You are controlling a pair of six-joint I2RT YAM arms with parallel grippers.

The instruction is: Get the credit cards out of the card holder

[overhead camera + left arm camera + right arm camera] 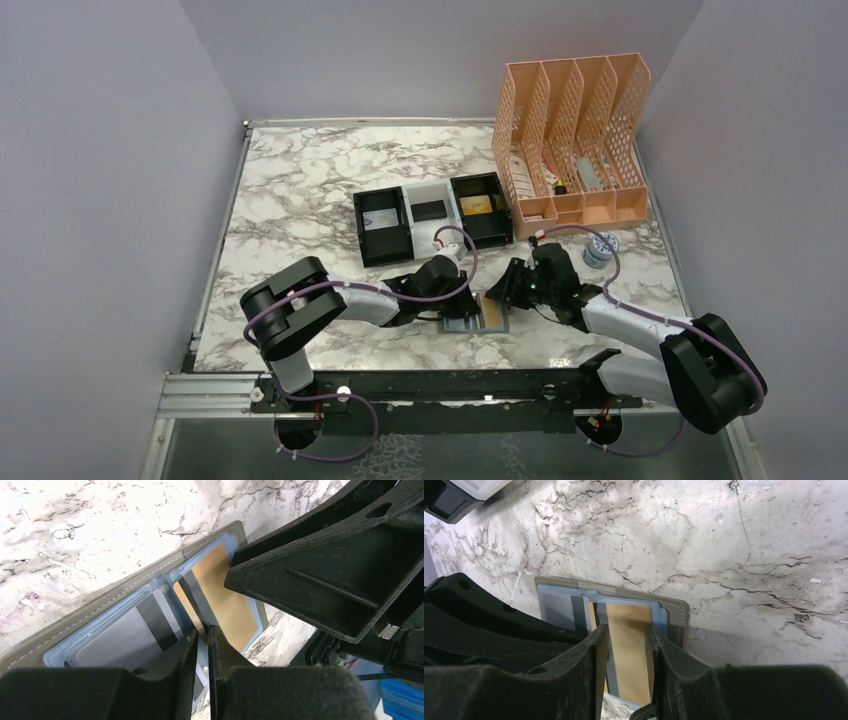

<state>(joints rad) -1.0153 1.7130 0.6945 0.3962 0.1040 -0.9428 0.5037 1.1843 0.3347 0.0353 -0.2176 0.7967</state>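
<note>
Card holder (pixel 462 323) lies open and flat on the marble table (pixel 300 200), near the 6 o'clock edge, between the two arms; blue-grey inside faces up. Gold card (pixel 225 605) sits in the panel at the holder's 3 o'clock side; grey card (pixel 120 640) with a dark stripe sits in the 9 o'clock panel; both still in their pockets. Left gripper (pixel 202 632) comes in from 9 o'clock, tips at the gold card's striped edge; fingers nearly together with only a thin slit; cannot tell if the card edge is pinched. Right gripper (pixel 626 628) comes in from 3 o'clock; fingers apart, straddling the gold card, tips down on the holder. Black-and-white tray (pixel 385 245) at the holder's 12 o'clock; peach rack (pixel 570 100) at about 1 o'clock, well apart.
</note>
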